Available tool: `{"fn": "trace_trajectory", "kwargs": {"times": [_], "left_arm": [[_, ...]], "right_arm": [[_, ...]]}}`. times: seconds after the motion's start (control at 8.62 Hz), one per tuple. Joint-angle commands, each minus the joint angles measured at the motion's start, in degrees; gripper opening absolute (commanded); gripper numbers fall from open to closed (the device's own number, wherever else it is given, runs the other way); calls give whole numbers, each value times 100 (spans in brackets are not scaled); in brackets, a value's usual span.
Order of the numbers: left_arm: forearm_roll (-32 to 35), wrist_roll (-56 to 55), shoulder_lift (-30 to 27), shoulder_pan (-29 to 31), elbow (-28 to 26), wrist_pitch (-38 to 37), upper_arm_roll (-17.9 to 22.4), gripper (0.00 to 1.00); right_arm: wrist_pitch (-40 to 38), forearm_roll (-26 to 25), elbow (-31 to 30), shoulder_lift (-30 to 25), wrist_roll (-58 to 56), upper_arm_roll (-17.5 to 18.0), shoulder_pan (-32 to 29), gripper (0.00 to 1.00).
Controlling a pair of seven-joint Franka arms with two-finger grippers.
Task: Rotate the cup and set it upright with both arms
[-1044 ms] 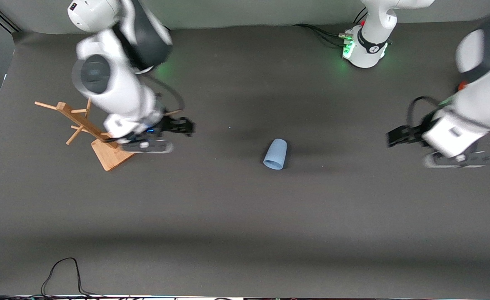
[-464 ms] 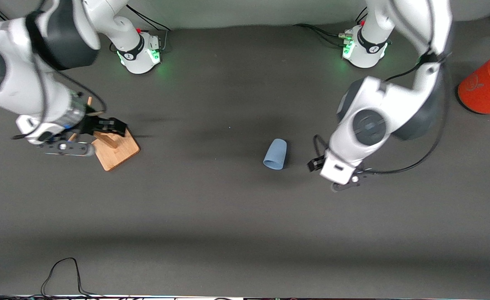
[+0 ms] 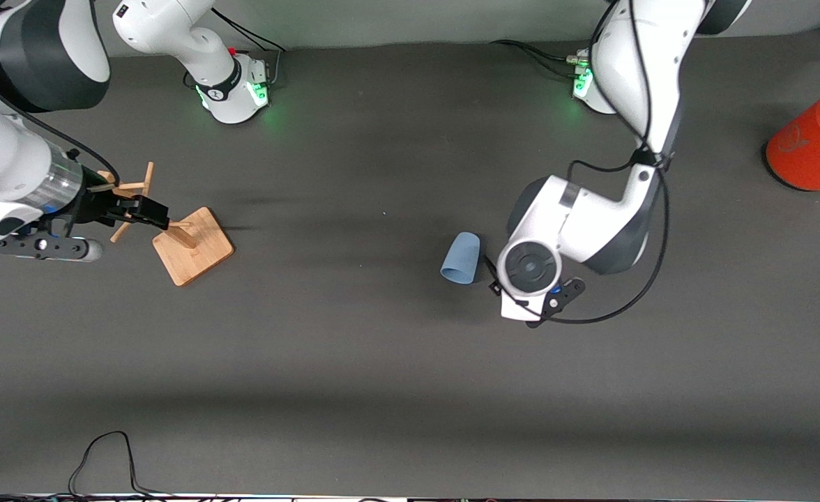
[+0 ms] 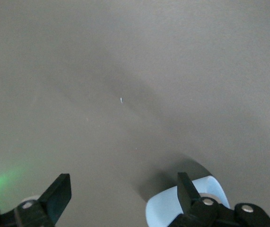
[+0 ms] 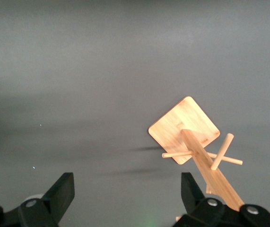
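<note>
The pale-blue cup (image 3: 461,258) lies on its side near the middle of the table, its wider end toward the front camera. The left arm's wrist (image 3: 527,268) hangs low right beside the cup, toward the left arm's end, and hides the fingers in the front view. In the left wrist view the left gripper (image 4: 123,194) is open. The cup (image 4: 165,213) shows just inside one finger (image 4: 187,191), and nothing is gripped. The right gripper (image 3: 153,213) hovers open and empty over the wooden rack (image 3: 194,245). It also shows open in its own wrist view (image 5: 126,191).
The wooden rack (image 5: 187,128) with pegs stands toward the right arm's end of the table. A large orange can (image 3: 811,150) with a grey lid sits at the left arm's end. A black cable (image 3: 103,453) loops at the table's front edge.
The left arm has swung in from its end of the table and come down beside the cup. The right arm has drawn back toward its end, over the rack. The cup has not moved.
</note>
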Motion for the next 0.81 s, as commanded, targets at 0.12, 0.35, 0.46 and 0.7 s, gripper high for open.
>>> {"fn": "trace_trajectory", "kwargs": {"times": [0.12,0.35,0.46,0.7], "left_arm": [[-610,-1106,605,-62,962,-80,-81,100],[-727,-1486,876,-210,962,784,-125,100],[-727,-1495,956,-316,936,743,-134,100],[-692,-1530,1009,-483,909,559,-125,100]], "right_arm": [[-102,-65,140,-27,-117,-89,81,100],[-215,-91,122,-27,-152,-72,64,100],[-234,-100,122,-44,-161,41,-84,100],[-286,-118,44,-307,-179,1457,-1396,100]]}}
